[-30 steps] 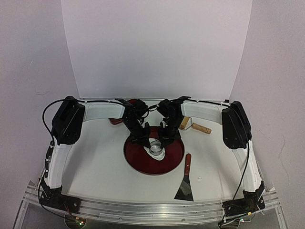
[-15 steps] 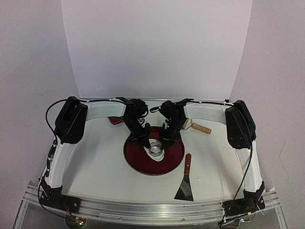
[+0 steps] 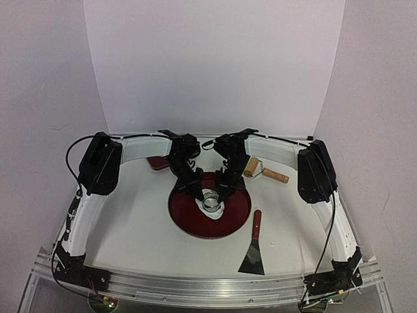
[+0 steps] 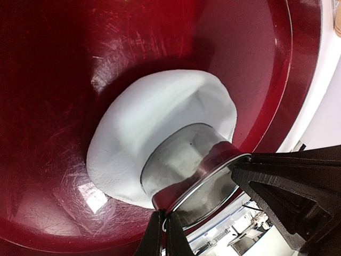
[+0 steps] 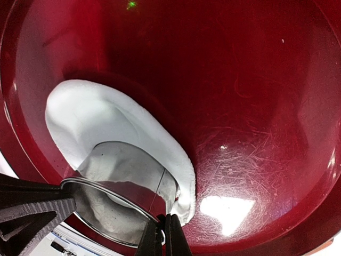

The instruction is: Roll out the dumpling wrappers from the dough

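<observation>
A flat irregular sheet of white dough (image 3: 219, 212) (image 4: 154, 120) (image 5: 101, 114) lies in the round red tray (image 3: 195, 225). A shiny metal ring cutter (image 3: 211, 200) (image 4: 194, 160) (image 5: 128, 178) stands on the dough. My left gripper (image 3: 198, 193) (image 4: 164, 224) is shut on the cutter's rim from the left. My right gripper (image 3: 224, 193) (image 5: 162, 229) is shut on the rim from the opposite side. Dough fills the inside of the ring. No separate dumpling wrappers are in view.
A wooden rolling pin (image 3: 264, 171) lies behind the tray on the right. A metal scraper with a red handle (image 3: 253, 248) lies in front of the tray on the right. A red object (image 3: 156, 164) sits partly hidden behind the left arm.
Both arms' elbows have shifted a little, the right one inward, showing more of the rolling pin. Both grippers stay shut on the cutter over the dough.
</observation>
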